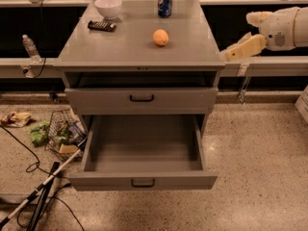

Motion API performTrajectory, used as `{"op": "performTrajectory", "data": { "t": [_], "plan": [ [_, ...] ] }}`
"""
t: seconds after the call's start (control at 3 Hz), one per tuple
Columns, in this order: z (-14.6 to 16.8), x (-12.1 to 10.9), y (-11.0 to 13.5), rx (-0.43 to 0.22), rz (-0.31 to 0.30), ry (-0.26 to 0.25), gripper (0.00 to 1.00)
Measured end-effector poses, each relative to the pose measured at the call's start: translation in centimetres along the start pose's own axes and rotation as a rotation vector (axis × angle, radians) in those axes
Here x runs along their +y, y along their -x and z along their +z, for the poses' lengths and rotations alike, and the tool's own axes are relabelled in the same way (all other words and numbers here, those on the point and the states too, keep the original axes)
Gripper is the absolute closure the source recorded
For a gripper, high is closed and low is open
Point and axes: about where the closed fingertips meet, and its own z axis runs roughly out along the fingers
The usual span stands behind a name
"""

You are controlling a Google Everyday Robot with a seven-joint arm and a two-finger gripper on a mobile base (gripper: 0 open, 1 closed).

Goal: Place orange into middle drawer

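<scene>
The orange [160, 37] sits on the grey cabinet top [120, 47], right of centre. The middle drawer [143, 150] is pulled wide open below it and is empty inside, with its black handle [143, 182] on the front. The drawer one tier higher [142, 99] is only slightly open. My gripper [239, 50] hangs in the air at the right of the cabinet, higher than its top, well right of the orange and not touching it. It holds nothing.
A blue soda can [165, 1], a white bowl [108, 6] and a black flat object [101, 26] stand at the back of the top. A wire basket with litter [62, 134], cables and a white stick [38, 189] lie on the floor at the left. A water bottle [30, 48] stands on the left ledge.
</scene>
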Motion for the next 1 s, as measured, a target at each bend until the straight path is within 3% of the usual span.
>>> {"op": "performTrajectory", "data": {
  "t": [0.33, 0.67, 1.0],
  "plan": [
    [1.0, -0.8, -1.1, -0.020, 0.030, 0.004, 0.00],
    [1.1, -0.6, -0.8, -0.022, 0.022, 0.004, 0.00],
    [5.5, -1.2, 0.5, -0.111, -0.009, -0.008, 0.00]
  ]
}}
